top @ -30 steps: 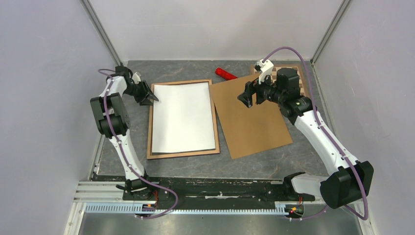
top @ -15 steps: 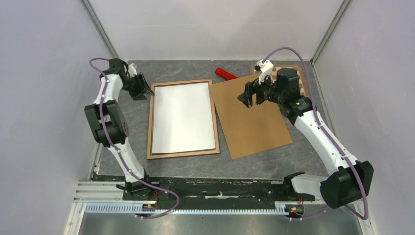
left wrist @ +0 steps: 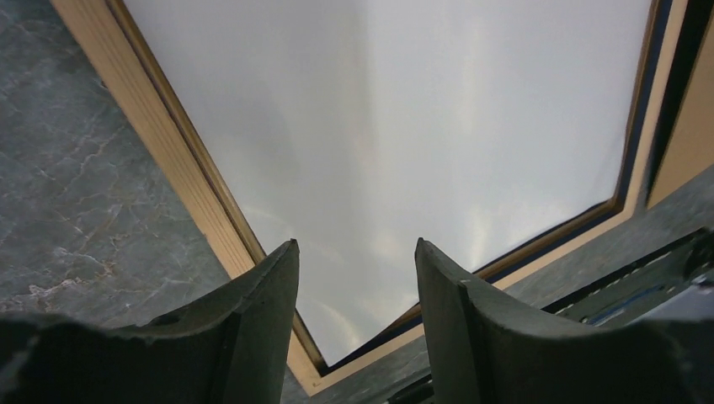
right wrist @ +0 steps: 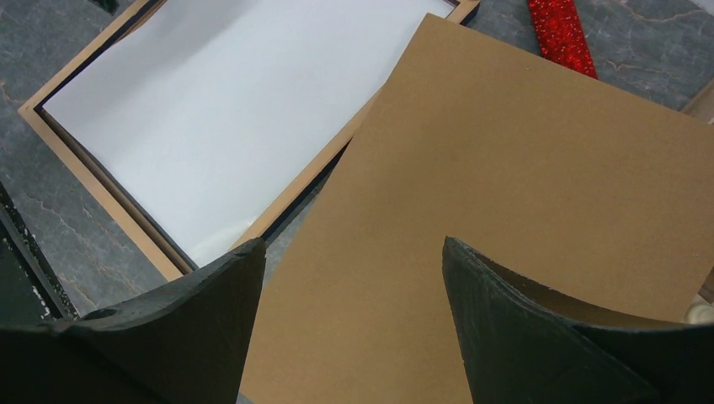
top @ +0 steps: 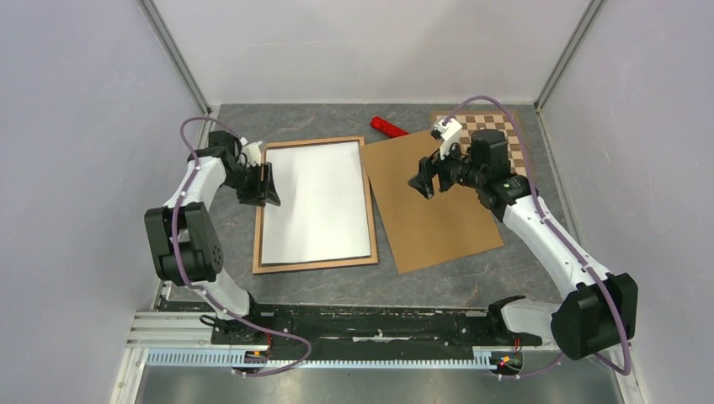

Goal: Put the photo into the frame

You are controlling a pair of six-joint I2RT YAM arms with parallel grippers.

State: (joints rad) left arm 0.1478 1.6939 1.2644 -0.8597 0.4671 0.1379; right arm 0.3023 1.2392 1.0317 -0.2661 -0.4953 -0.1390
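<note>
2 grippers, both apart and empty. Photo [top: 316, 202] lies white side up inside frame [top: 313, 265], centre-left. I judge next: right gripper [top: 419, 179] stays over board [top: 438, 223], centre-right; left gripper [top: 271, 187] moves down to photo's edge.

The table [top: 471, 282] carried five loose things, one of each kind: one frame [top: 316, 264] towards its left edge, one photo [top: 320, 202] lying inside it (white side up, so the print could not be seen), one brown panel [top: 429, 219] beside them on the right, one red cylinder [top: 388, 127] by the far edge and one chessboard [top: 497, 124] at the far right corner. Two grippers stood over them, the left gripper [top: 271, 187] and the right gripper [top: 423, 178].
</note>
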